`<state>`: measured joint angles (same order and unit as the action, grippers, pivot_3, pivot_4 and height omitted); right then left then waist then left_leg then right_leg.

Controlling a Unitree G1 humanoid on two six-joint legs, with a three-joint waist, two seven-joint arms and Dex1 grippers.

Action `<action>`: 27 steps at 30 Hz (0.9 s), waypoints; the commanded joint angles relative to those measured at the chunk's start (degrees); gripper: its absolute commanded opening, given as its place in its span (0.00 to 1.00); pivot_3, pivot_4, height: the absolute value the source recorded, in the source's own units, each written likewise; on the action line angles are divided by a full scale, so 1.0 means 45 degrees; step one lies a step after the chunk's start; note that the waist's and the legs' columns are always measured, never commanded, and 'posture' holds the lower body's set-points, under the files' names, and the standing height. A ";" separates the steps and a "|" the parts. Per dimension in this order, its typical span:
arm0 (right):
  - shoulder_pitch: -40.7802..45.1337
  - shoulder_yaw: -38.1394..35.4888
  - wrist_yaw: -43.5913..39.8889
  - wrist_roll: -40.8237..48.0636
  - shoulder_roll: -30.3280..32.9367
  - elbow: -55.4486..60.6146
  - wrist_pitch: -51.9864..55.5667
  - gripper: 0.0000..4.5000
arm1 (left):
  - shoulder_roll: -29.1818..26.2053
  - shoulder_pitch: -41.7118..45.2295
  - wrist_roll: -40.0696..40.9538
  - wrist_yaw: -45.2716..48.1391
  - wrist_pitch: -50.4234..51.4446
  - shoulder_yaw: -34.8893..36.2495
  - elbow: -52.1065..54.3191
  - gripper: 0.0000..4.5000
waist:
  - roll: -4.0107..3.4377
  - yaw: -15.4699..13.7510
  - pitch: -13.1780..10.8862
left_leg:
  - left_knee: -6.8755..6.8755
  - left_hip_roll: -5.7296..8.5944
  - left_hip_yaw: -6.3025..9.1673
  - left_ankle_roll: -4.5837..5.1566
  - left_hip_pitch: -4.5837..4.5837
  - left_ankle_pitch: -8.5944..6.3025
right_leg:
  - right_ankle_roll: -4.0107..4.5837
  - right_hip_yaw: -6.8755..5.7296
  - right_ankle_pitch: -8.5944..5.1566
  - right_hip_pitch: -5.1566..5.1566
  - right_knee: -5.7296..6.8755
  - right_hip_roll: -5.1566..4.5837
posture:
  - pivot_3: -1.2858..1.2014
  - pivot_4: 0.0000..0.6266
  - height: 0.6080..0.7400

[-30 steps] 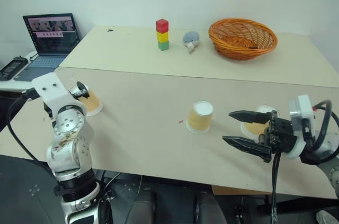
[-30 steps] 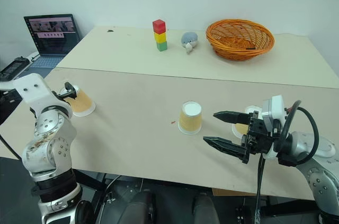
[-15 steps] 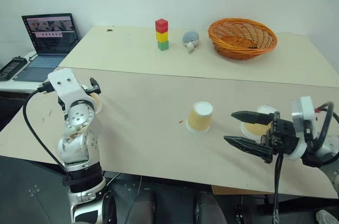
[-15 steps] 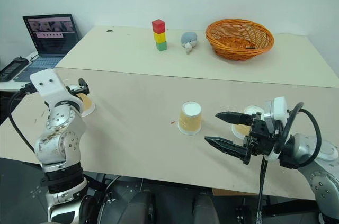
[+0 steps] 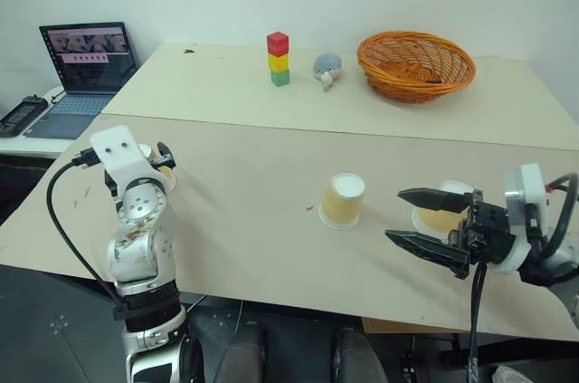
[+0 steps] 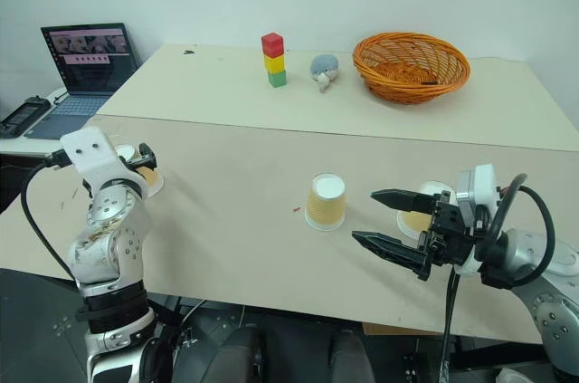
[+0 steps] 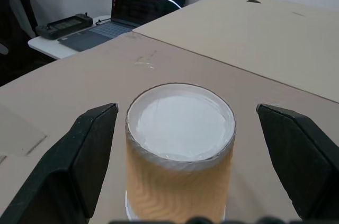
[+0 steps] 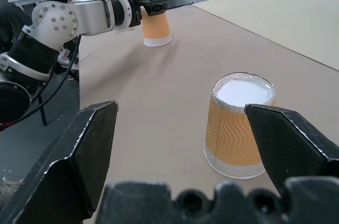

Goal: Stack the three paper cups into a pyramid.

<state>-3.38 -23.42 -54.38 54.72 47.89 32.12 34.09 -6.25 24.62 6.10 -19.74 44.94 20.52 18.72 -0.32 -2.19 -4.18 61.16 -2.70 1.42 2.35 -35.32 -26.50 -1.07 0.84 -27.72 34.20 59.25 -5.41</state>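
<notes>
My left tool stands wide, its two black fingers flanking an upturned tan paper cup with a white base at the left edge of the pale beige table; nothing is gripped yet. My right tool is spread wide too, holding nothing, level above the table's near right side. A second tan paper cup sits mouth-down near the middle, just ahead of it, and a third tan cup stands behind its fingers, partly hidden.

I judge this the opening step: no pyramid is begun, all three cups standing apart. The next move calls for closing softly on the left cup, since thin paper would crush, then carrying it toward the middle one.

Farther back, well apart from the work, stand a red-yellow-green block tower, a small grey plush toy and an orange woven basket; an open laptop sits on a side desk. Nothing blocks the path between the cups.
</notes>
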 commanded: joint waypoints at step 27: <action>0.0520 -0.0279 -0.0113 -0.0043 0.0194 -0.0026 -0.0207 1.00 | -0.1529 0.3319 0.1578 0.5165 -0.3203 -0.1652 -0.2213 0.54 | 0.0000 -0.0028 0.0001 | -0.0002 0.0014 0.0002 -0.0003 -0.0006 0.0002 | 0.0000 -0.0017 0.0000 0.0000 -0.0009 -0.0001 | 0.52 0.24 0.16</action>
<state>-2.11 -23.55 -54.66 54.55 48.04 31.39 34.09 -11.95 36.53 7.81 -5.86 31.49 15.32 9.94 -0.32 -2.32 -4.18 61.15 -2.64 1.42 2.34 -35.33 -26.49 -1.07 0.76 -27.72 34.20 59.20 -5.42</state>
